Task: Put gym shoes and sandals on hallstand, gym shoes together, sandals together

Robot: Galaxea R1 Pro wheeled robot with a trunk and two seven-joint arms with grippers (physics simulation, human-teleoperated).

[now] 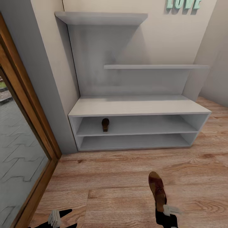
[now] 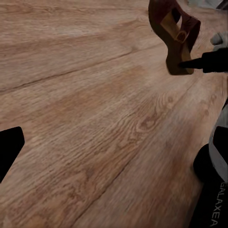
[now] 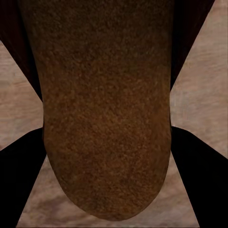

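Two brown leather open sandals show: one (image 1: 105,124) already stands on the upper open shelf of the pale grey-white low hallstand (image 1: 139,106), toward its left end, and the other (image 1: 157,190) is pinched at its heel end by the right gripper (image 1: 167,211). Starting at the left, the left gripper (image 1: 58,218) hangs at about 7 o'clock in the head view, over the light brown wood-plank corridor floor (image 1: 110,183); whether its fingers are spread or pressed together I cannot tell. Further right, the held sandal's long axis runs from the gripper toward 12 o'clock, toe pointing at the rack. In the right wrist view its brown sole (image 3: 107,109) sits between the two dark fingers (image 3: 19,180). The shelved sandal lies at roughly 11 o'clock from the held one, so the right arm is the nearer carrier for setting it beside its mate.
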